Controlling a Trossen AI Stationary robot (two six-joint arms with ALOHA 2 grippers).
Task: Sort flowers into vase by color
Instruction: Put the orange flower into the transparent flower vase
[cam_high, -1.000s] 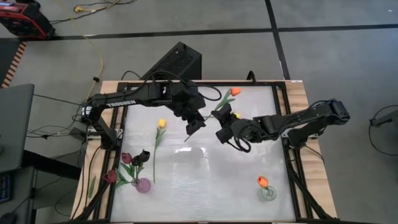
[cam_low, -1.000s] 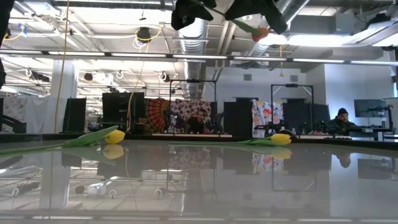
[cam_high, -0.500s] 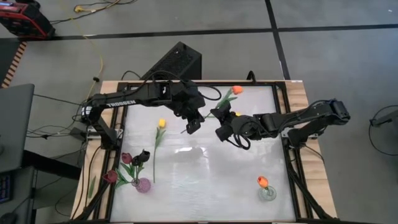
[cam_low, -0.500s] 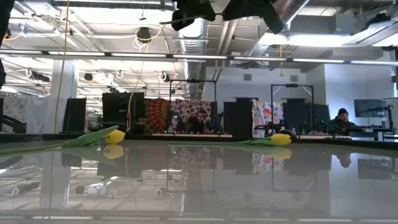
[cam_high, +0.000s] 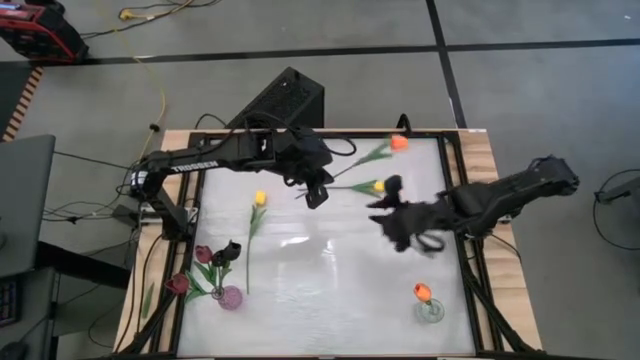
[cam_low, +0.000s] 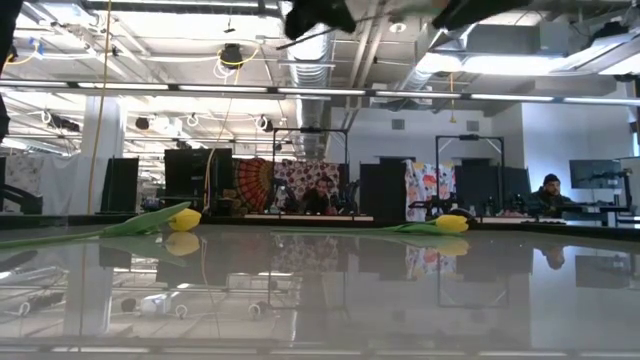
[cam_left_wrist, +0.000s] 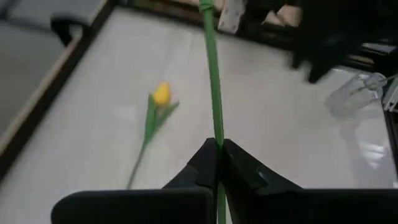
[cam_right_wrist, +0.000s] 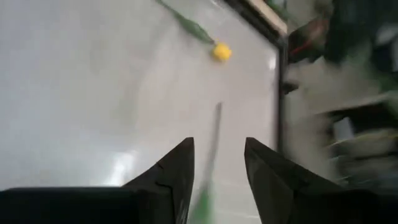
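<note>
While the left gripper (cam_left_wrist: 217, 149) is clamping the orange tulip (cam_high: 398, 143) by the lower end of its stem (cam_left_wrist: 211, 81) over the table's (cam_high: 330, 290) far middle, it is worth keeping that stem hanging steady and carrying it to the clear vase (cam_high: 429, 310) already holding orange — not the purple vase (cam_high: 231, 297). The right gripper (cam_right_wrist: 214, 168) is hovering nearby, fingers apart, seemingly empty — a blurred stem lies between them

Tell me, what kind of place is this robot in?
Probably a big workshop or robot lab. Bare ducts and strip lights run along the high ceiling, more workstations stand at the back, and a person sits far off.
</note>
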